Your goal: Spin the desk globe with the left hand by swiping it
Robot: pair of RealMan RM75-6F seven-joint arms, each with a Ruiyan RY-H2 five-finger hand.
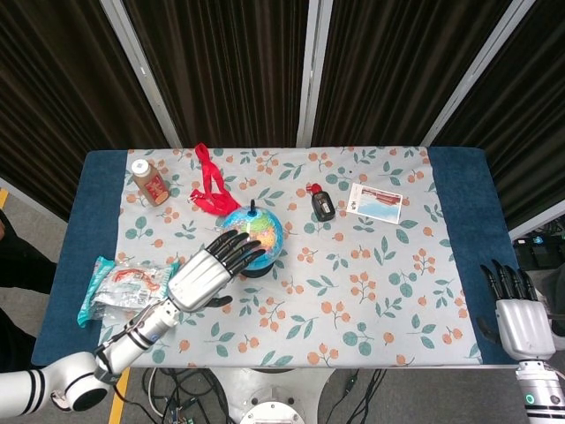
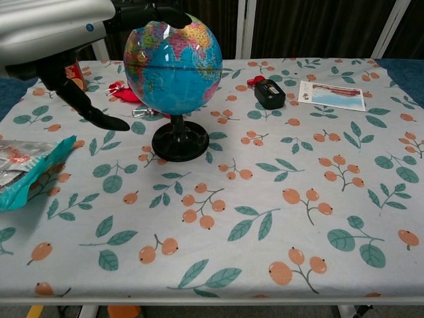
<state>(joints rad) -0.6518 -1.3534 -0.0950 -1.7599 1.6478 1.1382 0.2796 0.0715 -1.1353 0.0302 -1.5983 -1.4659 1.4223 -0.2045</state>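
desk globe (image 1: 254,231) upright on its black base (image 2: 179,142), near the middle of the desk (image 1: 459,190), slightly left of centre on the floral cloth (image 2: 265,218). left hand (image 1: 210,269) raised over the globe's near-left side, fingers (image 1: 237,250) spread and extended, fingertips lying across the top of the sphere in the head view; in the chest view dark fingertips (image 2: 149,13) appear to touch the upper left of the globe, thumb (image 2: 89,109) hanging apart, left of the stand. nothing gripped, hand open with digits apart. right hand (image 1: 516,309) well right of the globe, beyond the desk's near right corner, fingers straight and slightly apart, holding nothing; seen only in the head view.

red ribbon (image 1: 208,184) just behind and left of the globe, partly hidden by it in the chest view. brown bottle (image 1: 149,181) with a white cap further left of the globe, toward the far left of the cloth. teal snack packet (image 1: 119,287) left of the globe and nearer the front edge, beside the left forearm. small black device (image 1: 322,205) with a red end right of the globe and a little behind it. printed card (image 1: 373,202) further right of the globe, just beyond the black device. dark curtains (image 1: 229,71) behind the desk.
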